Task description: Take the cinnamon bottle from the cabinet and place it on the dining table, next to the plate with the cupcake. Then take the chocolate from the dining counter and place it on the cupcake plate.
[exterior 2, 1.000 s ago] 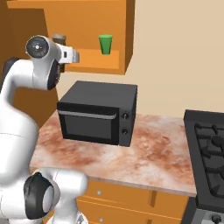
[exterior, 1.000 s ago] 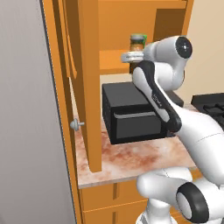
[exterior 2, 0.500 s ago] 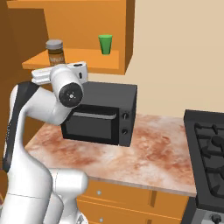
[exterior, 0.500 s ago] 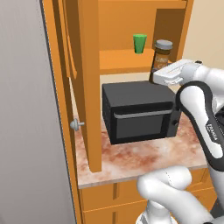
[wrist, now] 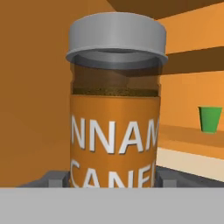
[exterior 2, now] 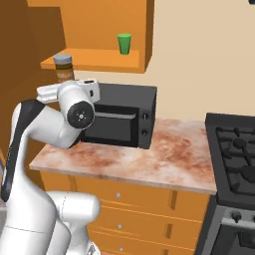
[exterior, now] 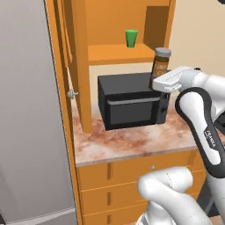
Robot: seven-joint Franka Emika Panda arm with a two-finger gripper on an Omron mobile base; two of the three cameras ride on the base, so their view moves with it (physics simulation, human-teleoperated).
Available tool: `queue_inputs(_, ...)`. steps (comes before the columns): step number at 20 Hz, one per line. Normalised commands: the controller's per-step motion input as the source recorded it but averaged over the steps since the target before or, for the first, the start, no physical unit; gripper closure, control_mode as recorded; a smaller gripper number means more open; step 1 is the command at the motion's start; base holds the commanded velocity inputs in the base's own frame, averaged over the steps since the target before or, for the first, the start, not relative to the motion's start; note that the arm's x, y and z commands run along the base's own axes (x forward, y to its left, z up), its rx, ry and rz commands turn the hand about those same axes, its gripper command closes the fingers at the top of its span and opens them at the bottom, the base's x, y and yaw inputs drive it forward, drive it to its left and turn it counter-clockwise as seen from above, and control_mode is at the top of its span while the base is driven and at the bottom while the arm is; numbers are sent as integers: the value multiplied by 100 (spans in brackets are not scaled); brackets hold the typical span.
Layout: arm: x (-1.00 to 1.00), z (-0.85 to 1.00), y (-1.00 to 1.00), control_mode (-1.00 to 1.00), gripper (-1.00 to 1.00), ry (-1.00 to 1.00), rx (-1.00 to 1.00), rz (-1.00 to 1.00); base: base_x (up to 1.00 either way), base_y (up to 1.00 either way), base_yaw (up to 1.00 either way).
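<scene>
Left of the jaws, in the left base view: tall grey panel point(exterior: 26, 110) at the frame edge, then the cabinet point(exterior: 79, 57) with its orange-brown door swung open edge-on and a small metal knob point(exterior: 72, 93) on it. Inner shelf point(exterior: 116, 52) carries a green cup point(exterior: 131, 38), upright, up and to the left of the jaws and well apart from them.

Below and left of the jaws: black microwave point(exterior: 132, 105) standing on the marbled pink-rust surface point(exterior: 127, 143); orange drawer fronts point(exterior: 132, 176) under that surface.

At the jaws: gripper point(exterior: 160, 81) closed part-way on the cinnamon bottle point(exterior: 161, 62). Bottle upright, grey cap on top, orange label facing the hand; lifted clear of the shelf and out in front of the cabinet, above the microwave's right end. Hand view confirms: bottle point(wrist: 116, 109) centred between the two dark finger tips point(wrist: 54, 180), which sit against its lower sides; white letters partly readable on the label; green cup point(wrist: 210, 119) further back to the right on the shelf.

Right base view: same bottle point(exterior 2: 63, 68) rising above the white hand, just in front of the shelf's left end; green cup point(exterior 2: 124, 44) to its right on the shelf; microwave point(exterior 2: 122, 117) below; black stove top point(exterior 2: 234, 149) far right, well apart from the jaws.
</scene>
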Motion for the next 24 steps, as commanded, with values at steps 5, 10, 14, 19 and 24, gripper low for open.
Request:
queue_inputs(5, 0, 0, 0, 100, 100, 0, 0, 0, -75, -26, -53)
queue_inputs(10, 0, 0, 0, 100, 100, 0, 0, 0, -24, -18, -76)
queue_inputs(14, 0, 0, 0, 100, 100, 0, 0, 0, -8, -24, -78)
queue_inputs(19, 0, 0, 0, 100, 100, 0, 0, 0, -2, -40, -76)
queue_inputs(24, 0, 0, 0, 100, 100, 0, 0, 0, 0, -51, -76)
